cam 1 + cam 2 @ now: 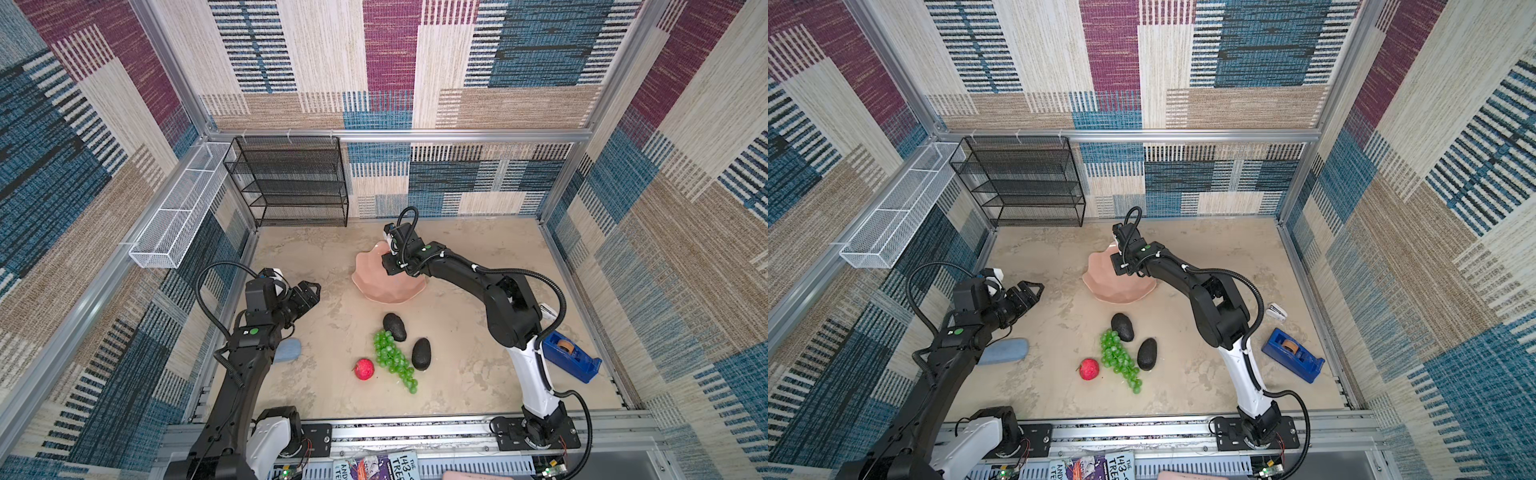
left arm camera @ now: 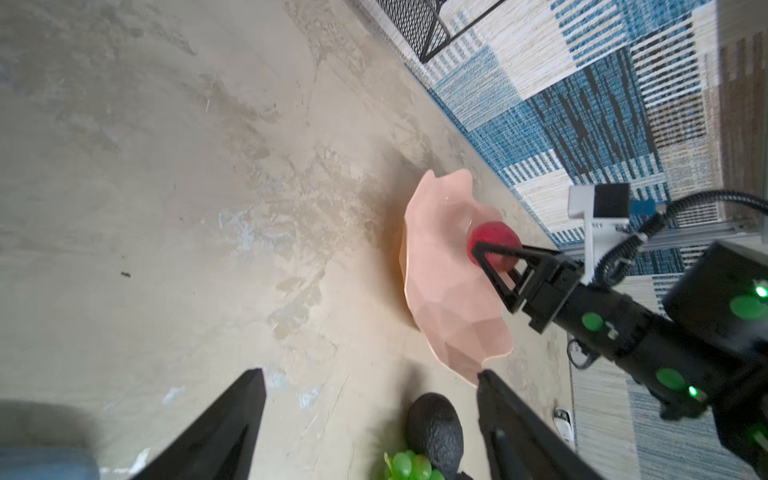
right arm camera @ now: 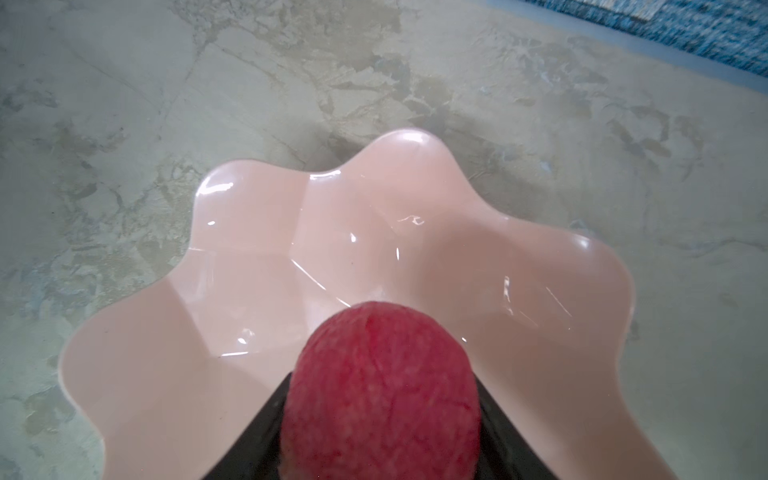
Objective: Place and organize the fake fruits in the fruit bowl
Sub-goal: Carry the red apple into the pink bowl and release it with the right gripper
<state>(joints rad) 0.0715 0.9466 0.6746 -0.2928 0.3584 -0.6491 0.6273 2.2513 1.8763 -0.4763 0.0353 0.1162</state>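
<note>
Little is done, by my reckoning: the right hand (image 2: 496, 253) grips one apple (image 3: 382, 386) just over the bowl (image 3: 257, 216), whose inside is otherwise bare, and the apple is not yet released. Four fruits are left on the worktop (image 1: 457, 374), nearer the robot than the bowl: the second apple (image 1: 364, 369), the grapes (image 1: 392, 361) and two avocados (image 1: 394, 327) touching or just beside the grapes. The left hand (image 1: 311, 294) hangs empty, jaws apart, to the left of the bowl
</note>
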